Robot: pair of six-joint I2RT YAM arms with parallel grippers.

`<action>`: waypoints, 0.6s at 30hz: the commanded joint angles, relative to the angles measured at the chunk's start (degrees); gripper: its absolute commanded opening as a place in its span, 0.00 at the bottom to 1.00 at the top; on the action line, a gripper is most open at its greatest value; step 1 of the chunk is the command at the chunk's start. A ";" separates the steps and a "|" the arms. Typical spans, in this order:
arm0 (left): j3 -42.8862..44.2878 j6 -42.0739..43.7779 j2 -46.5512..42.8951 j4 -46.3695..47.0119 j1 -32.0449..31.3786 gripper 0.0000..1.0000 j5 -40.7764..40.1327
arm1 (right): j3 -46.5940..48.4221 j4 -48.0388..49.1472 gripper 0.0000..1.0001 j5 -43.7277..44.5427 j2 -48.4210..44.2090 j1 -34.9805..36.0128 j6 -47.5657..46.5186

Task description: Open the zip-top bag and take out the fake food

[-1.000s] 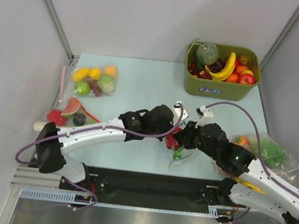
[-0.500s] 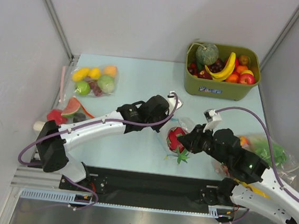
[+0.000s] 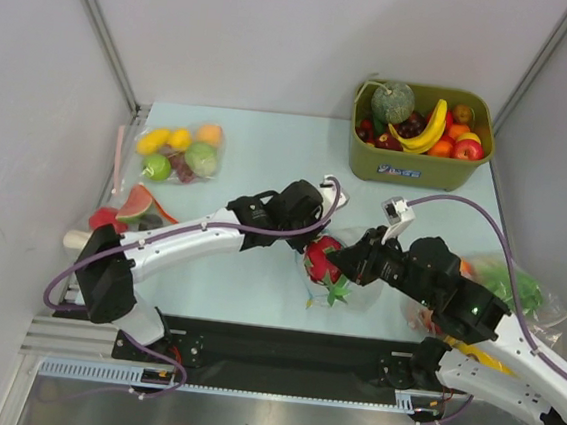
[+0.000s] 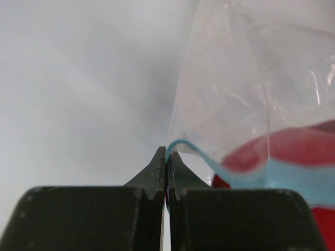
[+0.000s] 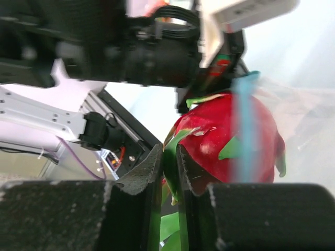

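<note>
The clear zip-top bag [image 3: 360,248] hangs between my two grippers at the table's front middle. My left gripper [image 3: 313,238] is shut on the bag's blue zip strip [image 4: 293,180], and the clear film [image 4: 235,89] rises above it. The fake food visible is a glossy red fruit [image 3: 319,258] with green leaves, at the bag's mouth. My right gripper [image 3: 344,269] is shut on one green leaf [image 5: 170,157] of the red fruit [image 5: 230,133]. The blue strip [image 5: 244,125] runs across the fruit in the right wrist view. I see no other fruits in the bag.
An olive-green bin [image 3: 416,168] with a melon, a banana and other fruit stands at the back right. A second bag of fruit [image 3: 181,150] lies at the back left, a watermelon slice [image 3: 136,203] in front of it. Another bag with green contents [image 3: 513,289] lies at the right.
The grippers drew apart, then the right gripper rose with the red fruit, which now shows more fully at the bag's mouth. The left gripper stayed shut on the zip strip.
</note>
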 commanded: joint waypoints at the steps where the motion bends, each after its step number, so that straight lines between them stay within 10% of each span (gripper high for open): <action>1: 0.36 -1.80 -0.42 1.37 3.48 0.00 3.03 | 6.32 6.75 0.00 -2.16 -0.37 0.17 -2.29; 18: -1.75 -1.19 -5.60 0.40 8.68 0.00 1.28 | 20.20 1.49 0.00 14.00 2.25 -4.13 -17.48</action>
